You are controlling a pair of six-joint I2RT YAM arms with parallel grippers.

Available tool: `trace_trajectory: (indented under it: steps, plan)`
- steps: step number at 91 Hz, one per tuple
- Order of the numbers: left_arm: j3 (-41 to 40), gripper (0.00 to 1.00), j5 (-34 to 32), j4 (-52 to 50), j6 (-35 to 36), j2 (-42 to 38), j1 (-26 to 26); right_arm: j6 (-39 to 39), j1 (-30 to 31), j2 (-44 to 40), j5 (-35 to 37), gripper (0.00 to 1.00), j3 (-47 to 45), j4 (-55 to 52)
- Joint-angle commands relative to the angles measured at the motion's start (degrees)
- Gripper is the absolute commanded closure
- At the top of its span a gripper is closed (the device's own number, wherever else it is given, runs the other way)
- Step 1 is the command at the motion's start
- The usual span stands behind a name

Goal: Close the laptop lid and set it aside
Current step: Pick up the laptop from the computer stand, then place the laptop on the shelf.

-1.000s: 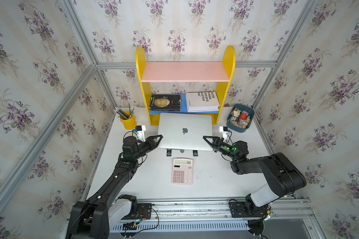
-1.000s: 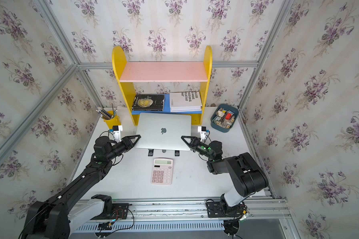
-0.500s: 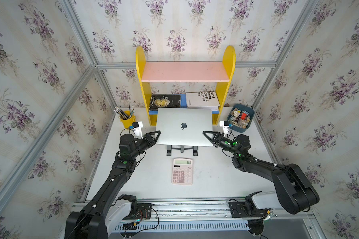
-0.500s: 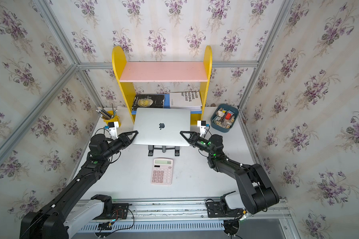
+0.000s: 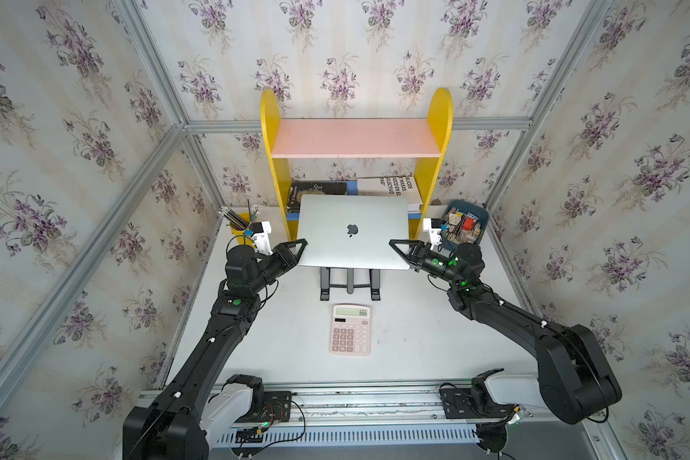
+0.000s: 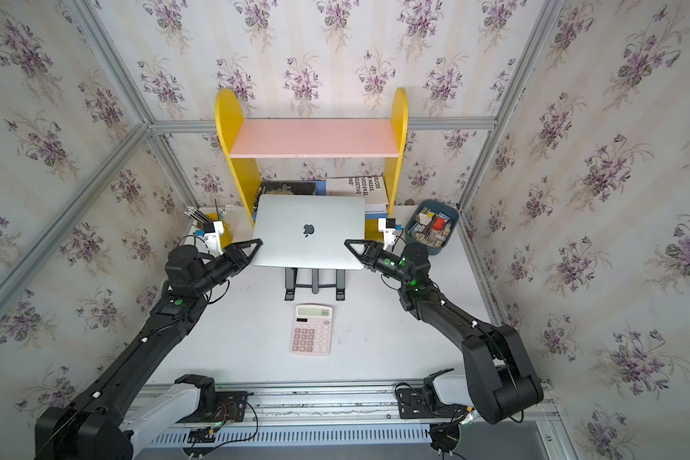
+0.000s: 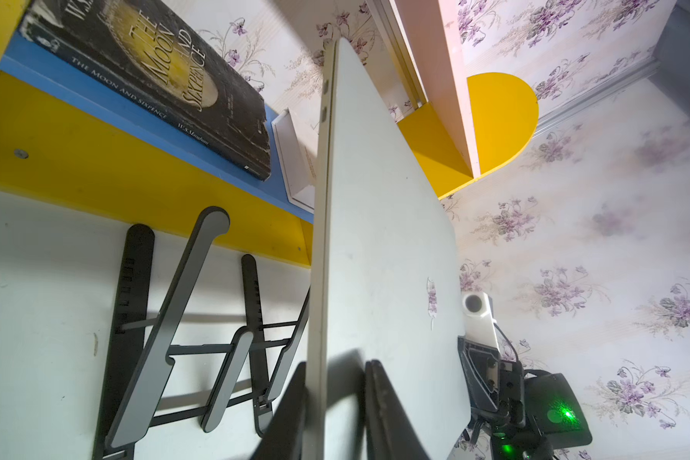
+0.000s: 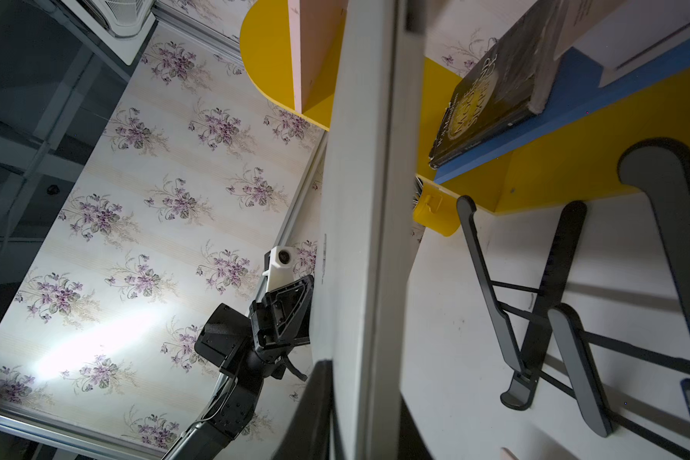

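1. Closed laptop (image 5: 353, 233) held aloft above black stand (image 5: 349, 283), 12 o'clock of calculator (image 5: 350, 329).
2. Left gripper (image 5: 300, 247) clamped on its 9 o'clock edge.
3. Right gripper (image 5: 395, 247) clamped on 3 o'clock edge.

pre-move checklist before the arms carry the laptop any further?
1. Lid shut: laptop closed, logo up. ok
2. Left gripper clamped on the laptop's edge: the left wrist view shows fingers either side. ok
3. Right gripper clamped on the opposite edge. ok
4. Laptop clear of the stand: gap visible in both wrist views. ok
5. Clearance to the yellow shelf behind: cannot tell.
6. Calculator out of the way, in front of the stand. ok
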Motion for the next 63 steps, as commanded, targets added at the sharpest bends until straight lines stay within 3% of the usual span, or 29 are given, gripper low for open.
trace_trajectory:
  steps: [1,63]
  plan:
    - [2.7,1.0,13.9,3.0,0.4,0.7,-1.1,-8.3,1.3,0.7,-3.3,1.0,2.0,-0.7]
    - [15.7,1.0,15.7,2.0,-0.2,9.5,-1.2,-12.9,1.2,4.4,-1.2,1.0,17.0,-13.2]
